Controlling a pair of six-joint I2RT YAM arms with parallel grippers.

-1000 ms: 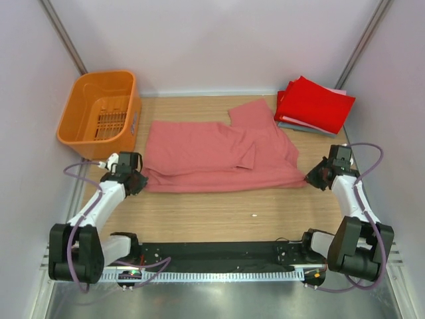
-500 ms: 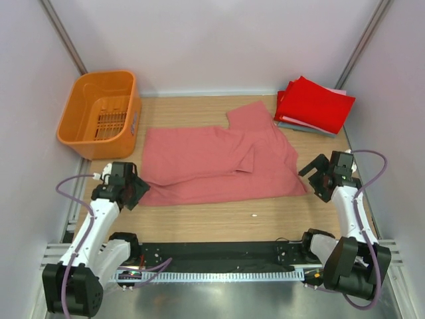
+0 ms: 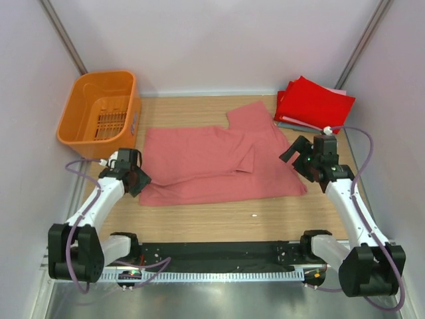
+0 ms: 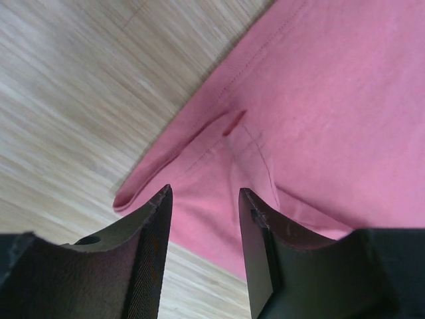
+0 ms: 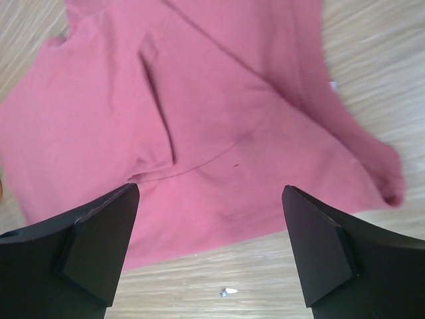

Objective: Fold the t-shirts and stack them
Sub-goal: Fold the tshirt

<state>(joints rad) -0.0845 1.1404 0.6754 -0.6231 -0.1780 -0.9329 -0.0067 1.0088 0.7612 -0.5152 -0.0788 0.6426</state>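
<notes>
**On the worktop, one pink shirt to fold**

Across the middle of the worktop (image 3: 219, 222) lies the big pink shirt (image 3: 212, 166), spread out but not neat. One sleeve is flopped over its front, and the other pokes out toward the far right. Over in the far right corner sits the pile of folded shirts (image 3: 312, 103), with a red one on top. The orange basket (image 3: 99, 113) stands at the far left, apart from the pink shirt.

We see the left jaws a little way apart, with nothing in them, just above the shirt's near left corner (image 4: 125, 198). The right jaws are wide apart and hold nothing too. They hang over the right side of the shirt.

We think the next job is to take hold of the shirt for a fold. To do it well, each side should pinch right at an edge and catch both layers of cloth. The left corner is curled, so the jaws should come down over the curl. Then both sides should lift together, so the cloth does not bunch.
</notes>
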